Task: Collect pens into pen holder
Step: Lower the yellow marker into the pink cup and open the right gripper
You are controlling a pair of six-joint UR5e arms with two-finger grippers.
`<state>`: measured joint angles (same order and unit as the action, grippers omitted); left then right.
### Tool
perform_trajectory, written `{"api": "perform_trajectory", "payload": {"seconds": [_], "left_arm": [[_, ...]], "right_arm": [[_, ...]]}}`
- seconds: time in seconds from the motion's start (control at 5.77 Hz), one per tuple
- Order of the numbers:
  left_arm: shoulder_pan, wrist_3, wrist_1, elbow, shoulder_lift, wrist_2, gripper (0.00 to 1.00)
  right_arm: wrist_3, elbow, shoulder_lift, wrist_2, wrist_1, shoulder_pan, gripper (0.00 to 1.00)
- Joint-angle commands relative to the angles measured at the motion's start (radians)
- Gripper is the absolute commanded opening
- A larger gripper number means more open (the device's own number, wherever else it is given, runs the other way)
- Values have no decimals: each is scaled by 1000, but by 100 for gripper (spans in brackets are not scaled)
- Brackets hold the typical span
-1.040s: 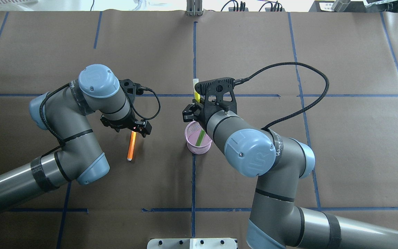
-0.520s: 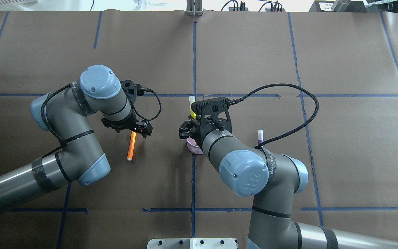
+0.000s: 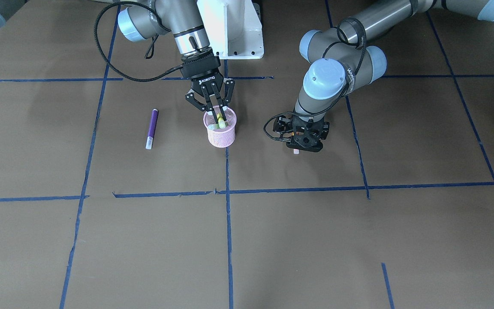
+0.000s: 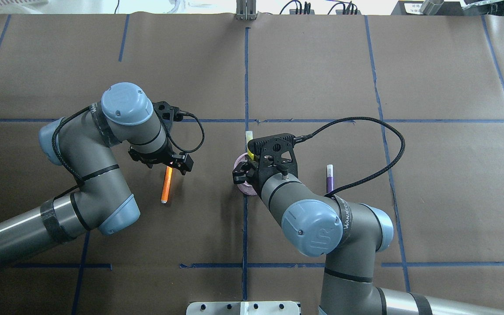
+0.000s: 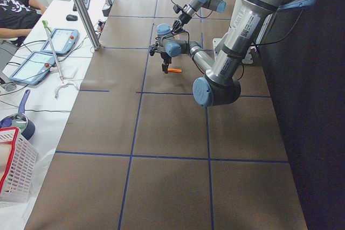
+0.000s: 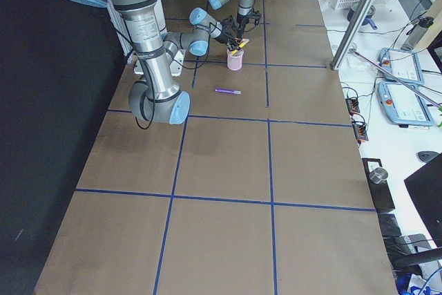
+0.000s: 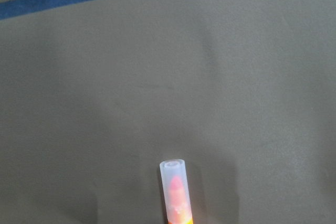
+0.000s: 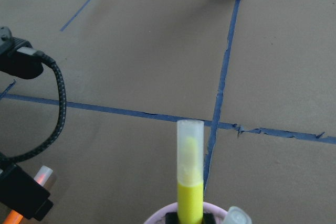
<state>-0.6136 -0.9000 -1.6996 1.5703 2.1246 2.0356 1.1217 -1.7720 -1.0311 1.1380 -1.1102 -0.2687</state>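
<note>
The pink mesh pen holder [image 3: 222, 136] stands near the table's middle. My right gripper [image 3: 215, 115] leans over it at a slant, shut on a yellow pen [image 8: 190, 182]. That pen is tilted with its lower end inside the pink rim [image 8: 157, 217]. A second pen's pale cap [image 8: 237, 216] leans in the cup beside it. A purple pen [image 4: 329, 177] lies flat on the robot's right of the holder. An orange pen [image 4: 166, 183] lies flat under my left gripper [image 4: 176, 162], which sits low over its capped end [image 7: 173, 187]. The left fingers are open.
The white robot base [image 3: 230, 30] stands behind the holder. The right arm's black cable [image 4: 379, 131] loops over the table above the purple pen. Beyond the far edge stand a metal post [image 5: 81, 9], tablets and a white basket [image 5: 16, 165], and a person [image 5: 16, 4] sits there.
My right gripper came back toward the robot with the yellow pen and lowered it into the holder. The purple pen came into view. The left arm and orange pen stayed put.
</note>
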Motion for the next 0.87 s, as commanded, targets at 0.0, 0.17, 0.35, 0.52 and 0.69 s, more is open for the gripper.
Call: {"api": "perform_trajectory", "payload": {"seconds": [0.0,0.17,0.35,0.52,0.69], "left_arm": [[0,0,0,-1,0,0,100],[0,1,0,-1,0,0,100],[0,1,0,-3,0,0,100],[2,1,0,-6,0,0,100],[2,3,0,-6,0,0,99]], "right_arm": [[1,-3,9,-29,1,2,100],[0,-7,11,-29,1,2,100],[-3,-18,13,-27,0,-7,100],[-3,-88,14,11,-28,-44,100],[-3,-168,14,155,-163,-122,100]]}}
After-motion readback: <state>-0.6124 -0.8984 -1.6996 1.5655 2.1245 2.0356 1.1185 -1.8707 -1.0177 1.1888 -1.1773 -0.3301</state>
